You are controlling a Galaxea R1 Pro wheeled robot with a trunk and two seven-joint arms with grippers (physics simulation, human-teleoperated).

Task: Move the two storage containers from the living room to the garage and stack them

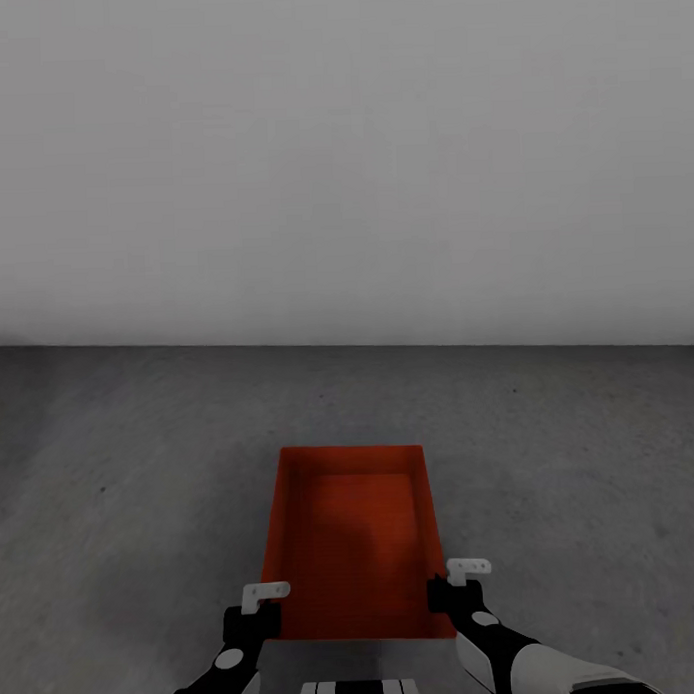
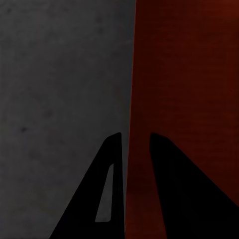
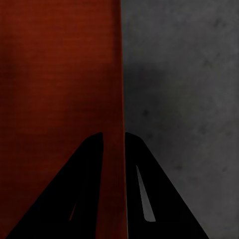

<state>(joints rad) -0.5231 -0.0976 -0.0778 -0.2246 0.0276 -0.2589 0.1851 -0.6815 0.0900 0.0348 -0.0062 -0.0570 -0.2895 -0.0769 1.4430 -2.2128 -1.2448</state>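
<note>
**gearhead_22:** So where's it at? The bin (image 1: 351, 532) sits between the two pincers, open side up, over the grey concrete floor (image 1: 141, 464), with a pale wall (image 1: 340, 157) well ahead. Left pincer (image 1: 258, 602) is on the bin's left wall near the close corner, right pincer (image 1: 457, 575) on the right wall, same end.

**simjunkie:** Yeah, and the wrist cams back that up. Left pincer (image 2: 135, 149) has one finger outside the wall and one inside, wall running straight between them, so it's clamped on the bin (image 2: 184, 74). Right pincer (image 3: 114, 144) does the same on its side of the bin (image 3: 59, 74). Floor (image 3: 184, 74) shows past the outer finger in both.

**gearhead_22:** Is the bin down yet or hanging?

**simjunkie:** Can't tell from these. It looks low, but the gap under it isn't visible. No second bin in shot either, so this one probably goes on the floor first.

**gearhead_22:** What could go wrong?

**simjunkie:** Both grips are at the near end, so the far end hangs out unsupported. If the thin walls slip in the fingers, the bin tips nose down. If one pincer lets go before the other, it swings and lands crooked, which makes stacking harder. Letting go while it's above the floor could bounce it. Pulling back without spreading the fingers enough would drag it along.
</note>
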